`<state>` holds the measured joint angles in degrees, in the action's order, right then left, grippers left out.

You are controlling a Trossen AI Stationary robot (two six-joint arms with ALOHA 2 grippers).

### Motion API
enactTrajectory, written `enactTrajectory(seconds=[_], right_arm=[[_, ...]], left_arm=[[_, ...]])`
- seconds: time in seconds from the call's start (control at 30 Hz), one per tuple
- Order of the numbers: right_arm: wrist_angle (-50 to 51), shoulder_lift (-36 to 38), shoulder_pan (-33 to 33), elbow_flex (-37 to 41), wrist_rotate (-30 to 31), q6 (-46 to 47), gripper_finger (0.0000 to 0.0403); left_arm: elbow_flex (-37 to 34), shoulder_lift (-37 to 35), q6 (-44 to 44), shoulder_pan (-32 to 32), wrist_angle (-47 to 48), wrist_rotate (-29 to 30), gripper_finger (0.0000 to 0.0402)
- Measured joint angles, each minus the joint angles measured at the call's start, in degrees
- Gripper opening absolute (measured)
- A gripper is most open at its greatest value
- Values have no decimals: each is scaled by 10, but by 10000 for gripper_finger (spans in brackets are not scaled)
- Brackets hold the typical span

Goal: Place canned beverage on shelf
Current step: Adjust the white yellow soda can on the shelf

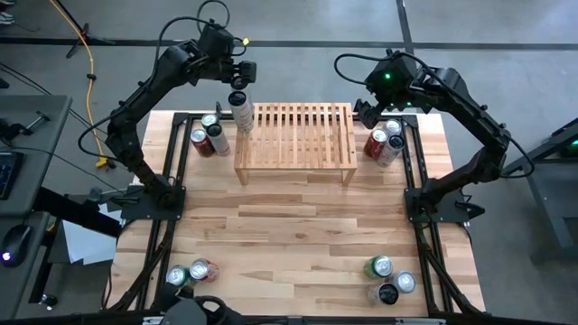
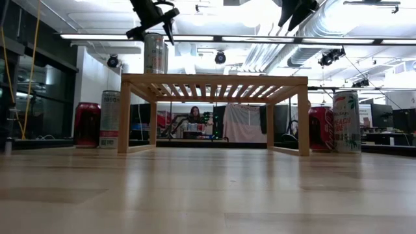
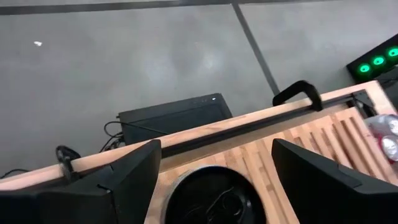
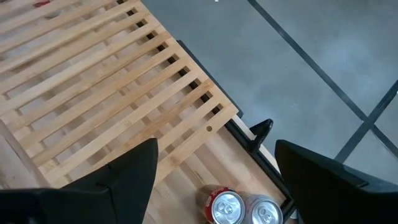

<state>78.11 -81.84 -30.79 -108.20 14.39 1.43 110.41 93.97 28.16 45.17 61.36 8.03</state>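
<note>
left gripper (image 1: 240, 79) open, directly above upright can (image 1: 241, 112) on shelf (image 1: 298, 135) upper-left corner | right gripper (image 1: 377, 110) open, upper right

Both dark arms reach from their bases at the tabletop's (image 1: 298, 226) side edges toward its far edge. The left gripper (image 1: 238, 92) hangs high at the far-left corner, pointing down, its fingers (image 3: 134, 171) spread wide — nothing pinched between them. The right gripper (image 1: 377, 110) hovers at the far-right corner, also angled down, fingers (image 4: 134, 165) parted and empty.
</note>
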Motion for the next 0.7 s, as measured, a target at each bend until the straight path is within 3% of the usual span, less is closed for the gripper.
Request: enactTrajectory(seconds=[0.3,0.7], right_arm=[[-5,0,0,0,0,7,310],[-19,0,0,0,0,37,310]], left_arm=[[0,0,-14,-6,34,29,296],[0,0,-29,-10,36,-2,296]])
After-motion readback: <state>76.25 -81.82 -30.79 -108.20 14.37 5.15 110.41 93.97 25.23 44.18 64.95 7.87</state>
